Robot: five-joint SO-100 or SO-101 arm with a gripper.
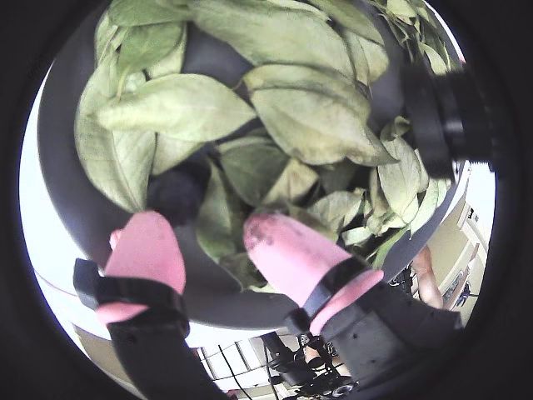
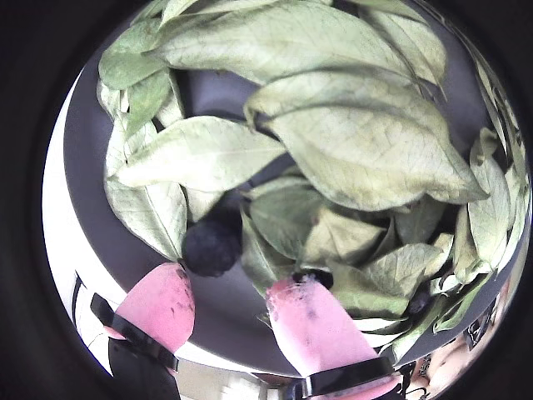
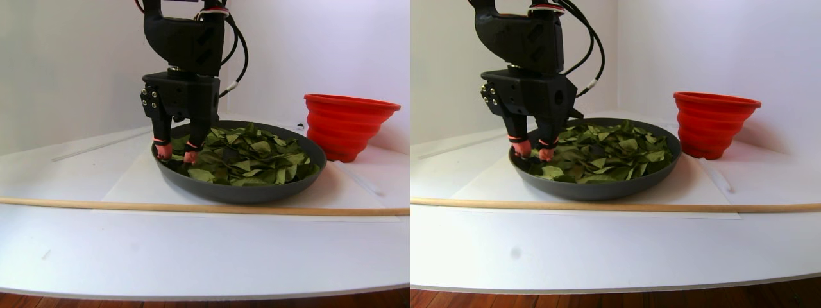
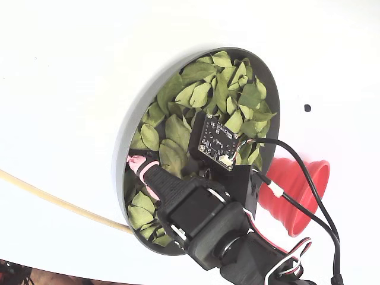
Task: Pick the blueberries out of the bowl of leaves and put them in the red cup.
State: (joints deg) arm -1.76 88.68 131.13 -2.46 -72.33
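1. Hand [image 2: 229, 304] points down into the bowl [image 3: 256, 191] at its left edge in the stereo pair view; pink fingertips [image 1: 150, 250] spread apart, released, gripping nothing.
2. Blueberry [image 2: 212, 242] sits on the dark bowl floor just ahead of the gap between the two fingertips, nearer the left fingertip in a wrist view; not touched by either as far as visible.
3. Same berry shows in the other wrist view [image 1: 179, 190], partly tucked under a leaf edge.
4. Second small dark berry [image 2: 315, 277] sits right at the tip of the right fingertip [image 2: 312, 321], half under leaves.
5. Leaves [image 4: 196, 95] cover most of the bowl; bare dark floor shows near the fingertips.
6. Red cup [image 3: 346, 125] stands upright on the desk [image 3: 192, 250], just beside the bowl's right rim in the stereo pair view; inside not visible.
7. Thin wooden rod [image 3: 192, 206] lies across the desk in front of the bowl.
8. Small black dot [image 4: 307, 108] on the desk near the cup in the fixed view.
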